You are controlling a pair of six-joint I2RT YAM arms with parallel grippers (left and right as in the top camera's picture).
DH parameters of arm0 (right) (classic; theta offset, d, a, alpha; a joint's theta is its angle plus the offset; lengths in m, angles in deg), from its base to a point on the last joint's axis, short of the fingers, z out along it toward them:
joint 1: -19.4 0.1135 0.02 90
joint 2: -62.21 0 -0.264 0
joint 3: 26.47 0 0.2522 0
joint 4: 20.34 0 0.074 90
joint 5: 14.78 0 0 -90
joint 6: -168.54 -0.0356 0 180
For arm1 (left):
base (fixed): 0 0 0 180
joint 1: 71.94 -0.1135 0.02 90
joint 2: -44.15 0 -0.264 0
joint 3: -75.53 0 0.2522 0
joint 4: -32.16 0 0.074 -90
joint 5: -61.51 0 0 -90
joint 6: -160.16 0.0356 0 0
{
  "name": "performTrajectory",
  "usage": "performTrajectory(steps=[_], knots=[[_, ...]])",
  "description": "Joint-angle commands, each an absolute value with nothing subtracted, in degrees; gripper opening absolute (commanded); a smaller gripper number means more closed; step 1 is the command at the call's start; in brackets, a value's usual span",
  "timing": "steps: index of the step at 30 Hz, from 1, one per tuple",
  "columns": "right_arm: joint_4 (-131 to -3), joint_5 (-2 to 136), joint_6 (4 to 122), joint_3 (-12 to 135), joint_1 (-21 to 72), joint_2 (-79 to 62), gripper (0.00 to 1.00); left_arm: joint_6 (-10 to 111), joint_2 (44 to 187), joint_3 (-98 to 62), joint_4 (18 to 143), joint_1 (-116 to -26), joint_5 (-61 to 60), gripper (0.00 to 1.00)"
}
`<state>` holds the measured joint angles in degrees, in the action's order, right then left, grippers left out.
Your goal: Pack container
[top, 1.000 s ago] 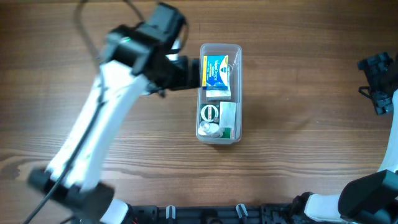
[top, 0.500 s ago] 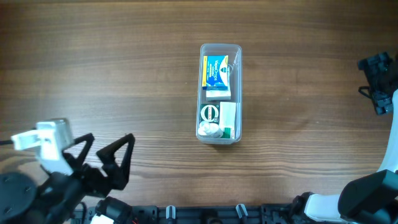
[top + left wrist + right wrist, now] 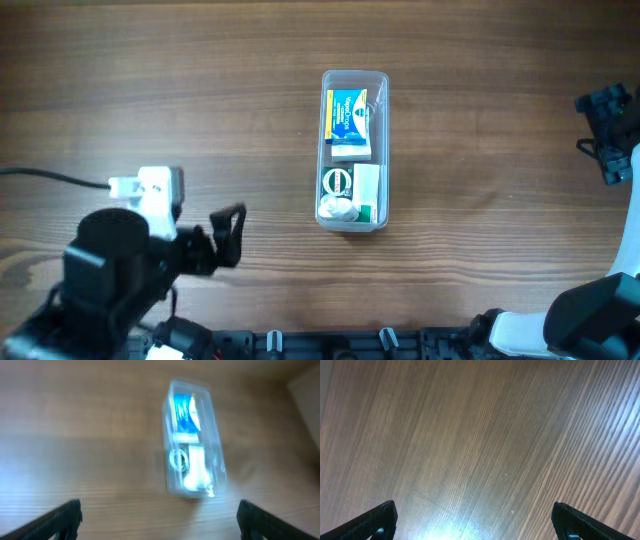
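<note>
The container (image 3: 354, 150) is a long clear tub lying lengthwise at the table's middle. Inside it are a blue and yellow box (image 3: 347, 113) at the far end, a round green and white item (image 3: 337, 181) and a white box with green print (image 3: 367, 190). My left gripper (image 3: 232, 238) hangs open and empty to the container's front left, well apart from it. In the blurred left wrist view the container (image 3: 194, 445) lies ahead of the wide-open left gripper (image 3: 159, 517). My right gripper (image 3: 592, 128) sits at the far right edge; the right wrist view shows it (image 3: 474, 520) open over bare wood.
A black rail (image 3: 330, 345) runs along the table's front edge. A black cable (image 3: 50, 178) trails from the left arm to the left edge. A pale surface (image 3: 307, 385) shows past the table's corner in the left wrist view.
The left arm has pulled away from the container's far left side to the front left of the table, then swung its open gripper to face right. The right arm has stayed still.
</note>
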<state>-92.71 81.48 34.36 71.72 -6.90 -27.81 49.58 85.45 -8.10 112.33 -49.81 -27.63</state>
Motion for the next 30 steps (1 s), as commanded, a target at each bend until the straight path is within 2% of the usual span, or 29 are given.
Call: performTrajectory(steps=[1,5,10,13,18,21,26,30], knots=[[-92.75,81.39,33.40,71.91,-6.77,-28.34,1.00,53.47,77.60,8.03,100.38,-56.83,-24.63,1.00],[-92.75,81.39,33.42,71.91,-6.77,-28.34,1.00,53.49,62.74,29.19,80.66,-64.39,-20.81,1.00],[-92.75,81.39,33.42,71.91,-6.77,-28.34,1.00,53.49,54.08,41.14,69.19,-67.91,-20.85,1.00],[-92.75,81.39,33.40,71.91,-6.77,-28.34,1.00,53.36,53.84,47.90,61.69,-68.61,-20.81,1.00],[-92.77,81.39,33.42,71.91,-6.77,-28.34,1.00,53.05,51.44,52.12,58.70,-70.40,-20.83,1.00],[-92.75,81.39,33.40,71.91,-6.77,-28.34,1.00,53.25,44.57,54.06,59.02,-71.49,-20.83,1.00],[-92.75,81.39,33.42,71.91,-6.77,-28.34,1.00,53.51,44.27,54.41,58.32,-71.54,-21.05,1.00],[-92.75,81.39,33.42,71.91,-6.77,-28.34,1.00,56.48,44.27,58.28,51.59,-71.54,-20.61,1.00]])
